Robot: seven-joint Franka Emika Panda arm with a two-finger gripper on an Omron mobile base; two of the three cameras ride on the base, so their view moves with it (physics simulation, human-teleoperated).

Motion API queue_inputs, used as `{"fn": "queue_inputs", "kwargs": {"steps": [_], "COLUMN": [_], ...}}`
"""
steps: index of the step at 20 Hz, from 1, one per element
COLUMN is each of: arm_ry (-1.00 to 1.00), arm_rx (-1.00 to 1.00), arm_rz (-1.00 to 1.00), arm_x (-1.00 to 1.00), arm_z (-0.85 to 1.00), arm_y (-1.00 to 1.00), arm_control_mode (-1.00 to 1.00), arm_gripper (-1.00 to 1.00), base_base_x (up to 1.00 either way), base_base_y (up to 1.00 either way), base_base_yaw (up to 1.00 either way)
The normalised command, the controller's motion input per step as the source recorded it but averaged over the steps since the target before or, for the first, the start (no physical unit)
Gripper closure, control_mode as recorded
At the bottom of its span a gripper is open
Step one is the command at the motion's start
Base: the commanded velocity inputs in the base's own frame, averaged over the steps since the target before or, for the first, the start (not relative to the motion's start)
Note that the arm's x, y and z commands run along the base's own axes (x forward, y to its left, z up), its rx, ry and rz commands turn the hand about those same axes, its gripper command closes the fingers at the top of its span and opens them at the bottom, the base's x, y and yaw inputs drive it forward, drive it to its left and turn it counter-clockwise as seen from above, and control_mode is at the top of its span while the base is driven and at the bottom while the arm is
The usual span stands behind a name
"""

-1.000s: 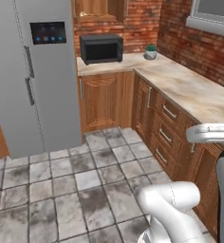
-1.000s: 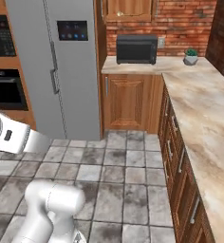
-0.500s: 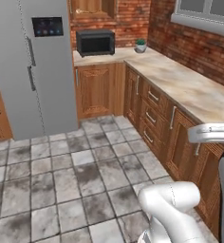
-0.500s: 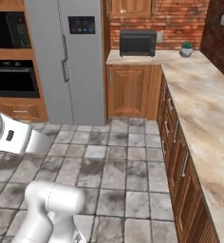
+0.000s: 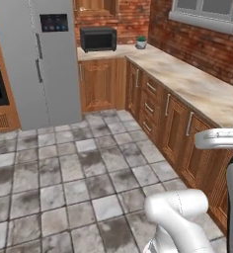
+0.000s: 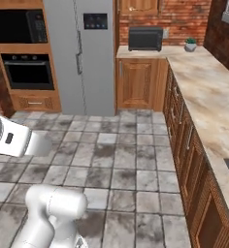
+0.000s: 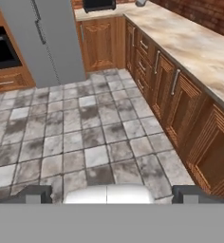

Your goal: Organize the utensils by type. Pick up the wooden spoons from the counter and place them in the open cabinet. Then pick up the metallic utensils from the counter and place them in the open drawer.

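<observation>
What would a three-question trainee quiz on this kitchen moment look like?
1. True or false: the end effector is holding a spoon.
2. What stands on the far end of the counter, next to the microwave? A) a kettle B) a small potted plant C) a toaster
3. Fill in: left of the tall grey fridge is a built-in ____.

Key
1. False: in the hand view its fingertips stand wide apart with nothing between them, over the tiled floor.
2. B: the small potted plant.
3. Oven.
</observation>
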Motion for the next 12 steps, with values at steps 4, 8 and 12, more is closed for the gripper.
{"fn": "queue_inputs", "kwargs": {"steps": [4, 8, 12], "arm_ry": [0.0, 0.0, 0.0], "arm_rx": [0.0, 0.0, 0.0], "arm_rz": [0.0, 0.0, 0.0], "arm_x": [0.0, 0.0, 0.0], "arm_z": [0.0, 0.0, 0.0], "arm_y": [0.0, 0.0, 0.0], "arm_control_mode": [1.0, 1.0, 1.0], "arm_gripper": [-1.0, -1.0, -1.0], "base_base_x": [-1.0, -1.0, -1.0], "base_base_y": [0.03, 0.0, 0.01], "base_base_yaw": [0.0, 0.0, 0.0]}}
